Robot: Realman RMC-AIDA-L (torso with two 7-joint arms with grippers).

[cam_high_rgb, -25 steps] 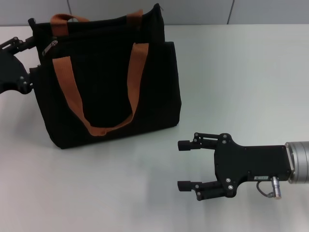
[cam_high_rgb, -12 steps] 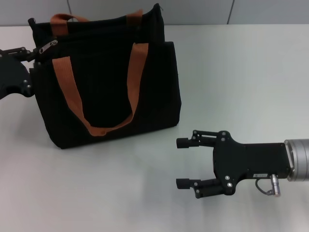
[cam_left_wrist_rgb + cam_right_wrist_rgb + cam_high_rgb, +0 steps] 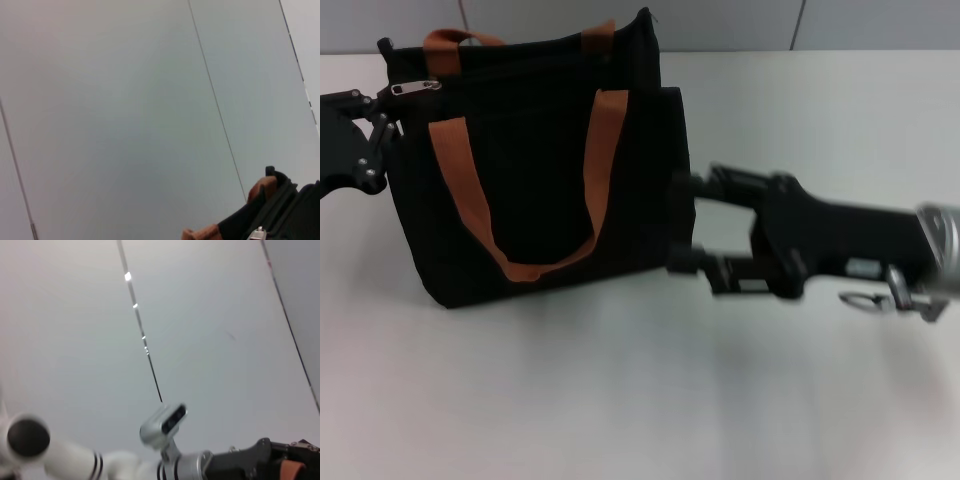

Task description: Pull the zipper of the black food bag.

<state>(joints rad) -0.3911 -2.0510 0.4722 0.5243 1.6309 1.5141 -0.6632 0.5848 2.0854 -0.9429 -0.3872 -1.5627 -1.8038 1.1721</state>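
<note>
In the head view's upper left, the zipper (image 3: pixel 408 88) lies along the bag (image 3: pixel 540 170) top, just beside the left hand (image 3: pixel 375 105) — whether it grips, I cannot tell; the right hand (image 3: pixel 682 224), spread wide, reaches the bag's right side.

The black food bag (image 3: pixel 550 170) is of matt woven cloth, and its 2 orange-brown straps (image 3: pixel 460 190) look like coarse webbing. The zipper (image 3: pixel 412 87) pull at the upper left is shiny silver metal. The right gripper (image 3: pixel 682 222) is matt black, perhaps plastic or painted metal, on a brushed metal wrist (image 3: pixel 942 240). The table (image 3: pixel 620 400) is smooth, pale and slightly glossy.
</note>
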